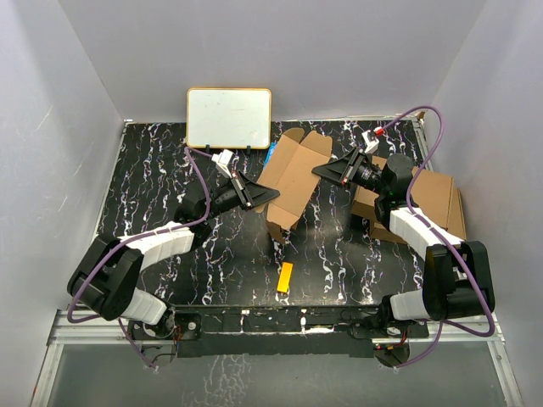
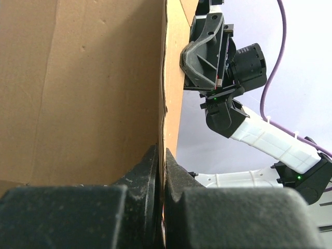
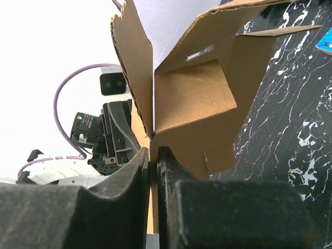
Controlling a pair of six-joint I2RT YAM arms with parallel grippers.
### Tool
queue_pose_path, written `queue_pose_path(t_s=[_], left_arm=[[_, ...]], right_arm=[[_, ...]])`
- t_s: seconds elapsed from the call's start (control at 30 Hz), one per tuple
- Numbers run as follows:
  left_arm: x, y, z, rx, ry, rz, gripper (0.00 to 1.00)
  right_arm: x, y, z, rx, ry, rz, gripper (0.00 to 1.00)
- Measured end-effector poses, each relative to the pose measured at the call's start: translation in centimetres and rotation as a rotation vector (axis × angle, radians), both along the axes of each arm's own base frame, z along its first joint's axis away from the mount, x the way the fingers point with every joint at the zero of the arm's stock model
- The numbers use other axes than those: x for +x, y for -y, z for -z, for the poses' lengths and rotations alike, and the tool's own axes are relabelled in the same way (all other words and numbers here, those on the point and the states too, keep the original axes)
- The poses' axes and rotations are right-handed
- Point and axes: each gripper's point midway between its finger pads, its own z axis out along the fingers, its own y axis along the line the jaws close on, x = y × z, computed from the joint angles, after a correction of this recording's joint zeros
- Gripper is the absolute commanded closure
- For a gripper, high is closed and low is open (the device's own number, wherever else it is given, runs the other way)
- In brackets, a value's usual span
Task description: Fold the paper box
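Desk (image 1: 170,254): black with white veining, boxed in by pale walls, with a whiteboard (image 1: 229,117) propped at the far edge.
Paper box (image 1: 293,182): half-formed brown cardboard with its flaps splayed open, held at mid-desk between the two arms.
Left claw (image 2: 162,155): fingers pinched tight on a thin cardboard edge at the box's left side.
Right claw (image 3: 154,155): clamped narrow on a panel edge at the box's right side.
Elsewhere: a small yellow-orange piece (image 1: 286,277) lies near the front edge; a finished cardboard box (image 1: 433,199) sits beneath the right arm.
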Motion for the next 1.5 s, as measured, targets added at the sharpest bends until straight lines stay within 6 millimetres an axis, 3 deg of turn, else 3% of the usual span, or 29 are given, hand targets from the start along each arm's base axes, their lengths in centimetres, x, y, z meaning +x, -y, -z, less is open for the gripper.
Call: queue_pose_path(t_s=[0.17, 0.33, 0.5, 0.67, 0.77, 1.1, 1.37, 1.5], left_arm=[[0.1, -0.6, -0.1, 0.020, 0.019, -0.006, 1.00], [0.8, -3.9, -2.2, 0.056, 0.074, -0.038, 1.00], [1.7, -7.2, -5.7, 0.123, 0.158, -0.067, 1.00], [0.4, -7.9, -7.7, 0.211, 0.212, -0.017, 1.00], [-0.1, -8.2, -7.2, 0.283, 0.212, 0.016, 1.00], [-1.4, -8.8, -4.0, 0.417, 0.147, 0.122, 1.00], [-1.2, -9.3, -3.5, 0.488, 0.187, 0.155, 1.00], [-1.2, -9.4, -3.0, 0.514, 0.202, 0.171, 1.00]], right_arm=[[0.1, 0.1, 0.6, -0.040, 0.036, 0.003, 0.48], [-0.4, 0.2, 2.1, -0.155, 0.156, -0.039, 0.23], [-2.1, 0.7, 3.1, -0.289, 0.344, -0.150, 0.18], [-3.5, 1.6, 2.6, -0.383, 0.539, -0.239, 0.10], [-4.1, 1.9, 2.7, -0.436, 0.647, -0.277, 0.01], [-4.5, 2.4, 4.9, -0.561, 0.812, -0.325, 0.01], [-2.5, 3.2, 2.1, -0.699, 0.972, -0.300, 0.01], [-1.1, 3.4, 3.2, -0.723, 0.969, -0.308, 0.01]])
